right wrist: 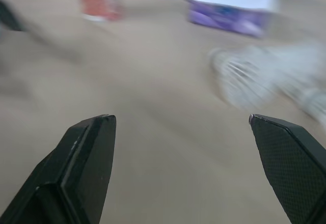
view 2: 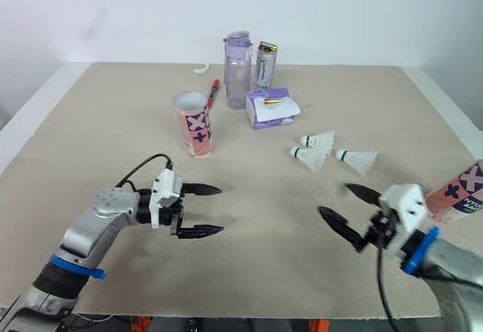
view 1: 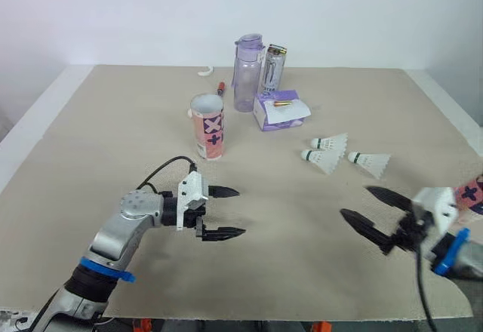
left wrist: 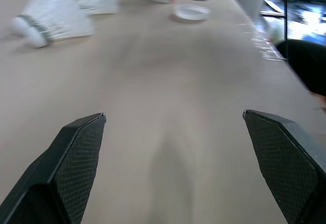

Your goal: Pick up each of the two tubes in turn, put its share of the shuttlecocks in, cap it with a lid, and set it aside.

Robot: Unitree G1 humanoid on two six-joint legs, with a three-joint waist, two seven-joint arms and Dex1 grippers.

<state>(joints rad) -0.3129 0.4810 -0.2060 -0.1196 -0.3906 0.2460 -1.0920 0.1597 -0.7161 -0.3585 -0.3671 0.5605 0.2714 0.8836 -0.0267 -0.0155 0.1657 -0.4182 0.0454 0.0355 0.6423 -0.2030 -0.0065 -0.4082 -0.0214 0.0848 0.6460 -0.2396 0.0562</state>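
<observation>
The beige desk (view 1: 90, 143) carries everything. Over its near side the left hand (view 1: 240, 211) hovers with its two black fingers spread and nothing between them. The right hand (view 1: 355, 201), low at the right, is spread and empty too. At the far middle stands a purple water bottle (view 1: 247, 75), with a silver can (view 1: 273, 68) just beside it and a purple pack (view 1: 279, 112) in front. One pink tube (view 1: 207, 128) stands upright and open-topped, left of the pack. The second tube (view 2: 460, 192) shows at the desk's right edge, partly hidden behind the right arm. Three shuttlecocks (view 1: 330, 142) (view 1: 323, 160) (view 1: 370, 163) lie close together right of centre. A red pen (view 1: 222, 88) lies near the bottle. A white lid (left wrist: 191, 11) lies flat on the desk.
</observation>
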